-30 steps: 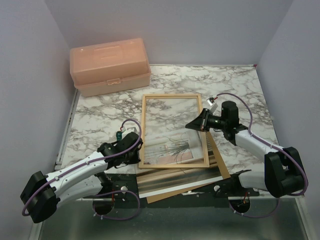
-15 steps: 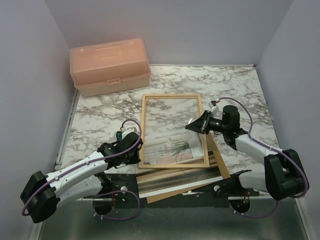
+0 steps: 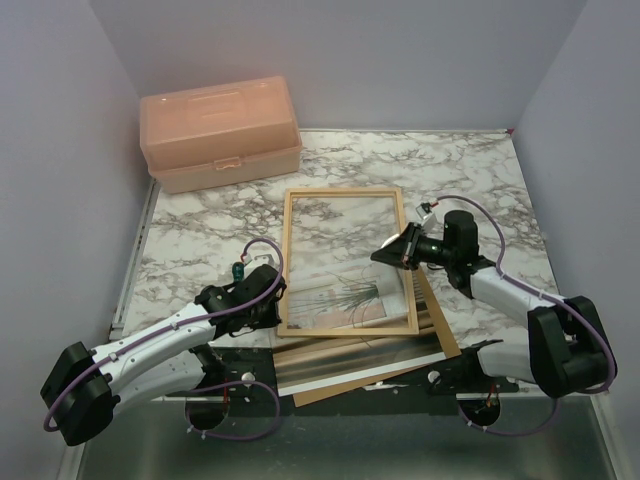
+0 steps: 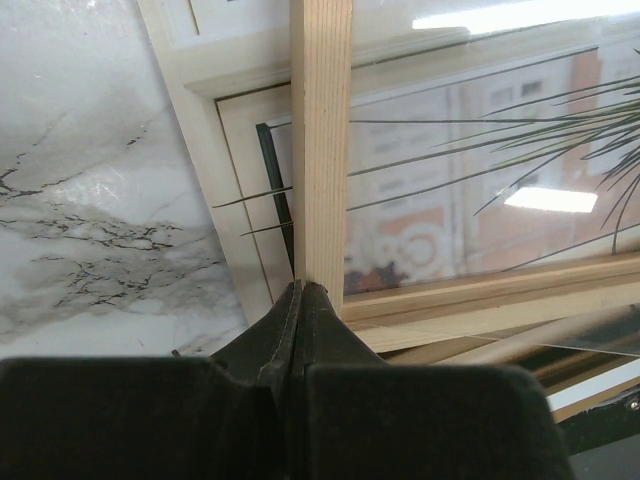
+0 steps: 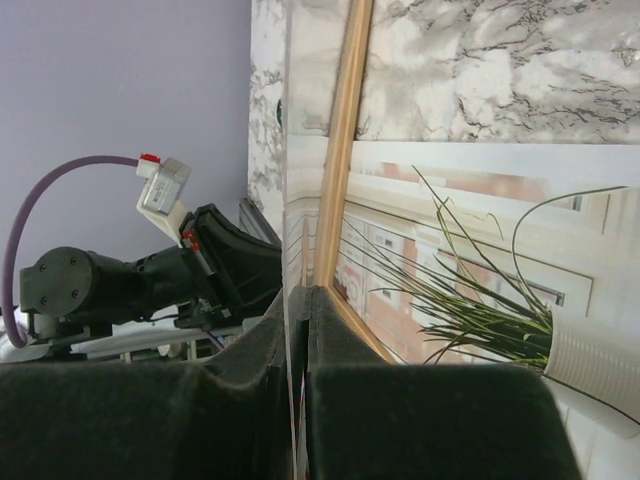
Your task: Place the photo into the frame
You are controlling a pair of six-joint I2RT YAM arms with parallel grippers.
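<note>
Nearest the bases: a brown backing board (image 3: 446, 338) and a pale glossy sheet (image 3: 350, 372), stacked askew and poking out from beneath the near bar of the frame (image 3: 343, 192)

Just beyond, left gripper (image 4: 303, 293): clenched, fingertips pressed together with nothing between them, touching the frame's near left corner where the side bar meets the near bar

Frame itself: thin light-wood bars, near end resting over the stack, far end on the marble table (image 3: 200, 235), long sides running away from the arms

Photo (image 3: 345, 298): lies under the frame, showing through its near half, spiky plant face up, a little askew to the bars; in the left wrist view, runs on past the left bar to the outside

Farther along, right gripper (image 5: 300, 300): sits at the frame's right bar, about midway along it, jaws almost together and pinching a thin sheet edge, by the look of it that of a clear, see-through sheet

Farthest: a peach toolbox (image 3: 220, 130), lid down, at the table's far left corner, well apart from the frame
</note>
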